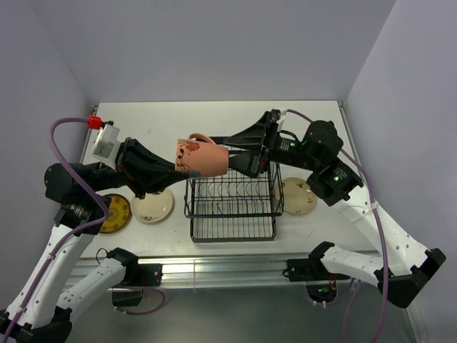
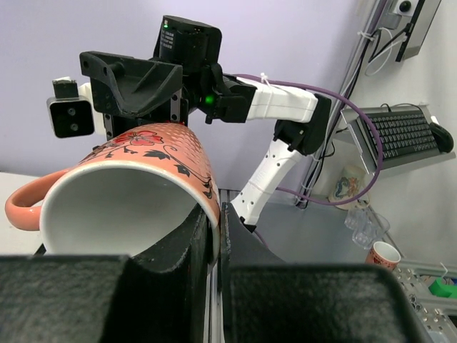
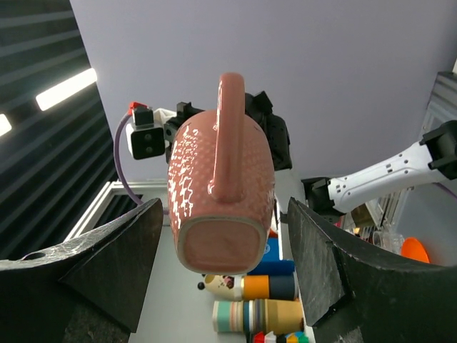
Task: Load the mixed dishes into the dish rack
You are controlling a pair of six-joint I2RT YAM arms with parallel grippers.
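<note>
My left gripper (image 1: 183,168) is shut on the rim of the pinkish mug (image 1: 204,157) and holds it on its side in the air, above the back left of the black wire dish rack (image 1: 232,211). In the left wrist view the fingers pinch the mug's wall (image 2: 136,193). My right gripper (image 1: 241,154) is open, its fingers either side of the mug's base (image 3: 218,246) without touching it. A yellow patterned plate (image 1: 114,213) and a cream plate (image 1: 153,207) lie left of the rack. Another cream plate (image 1: 298,196) lies to its right. The grey-speckled bowl is out of view.
The rack stands at the middle of the white table (image 1: 164,125), close to its front edge. Pale purple walls enclose the table at the back and both sides. Both arms reach across above the rack.
</note>
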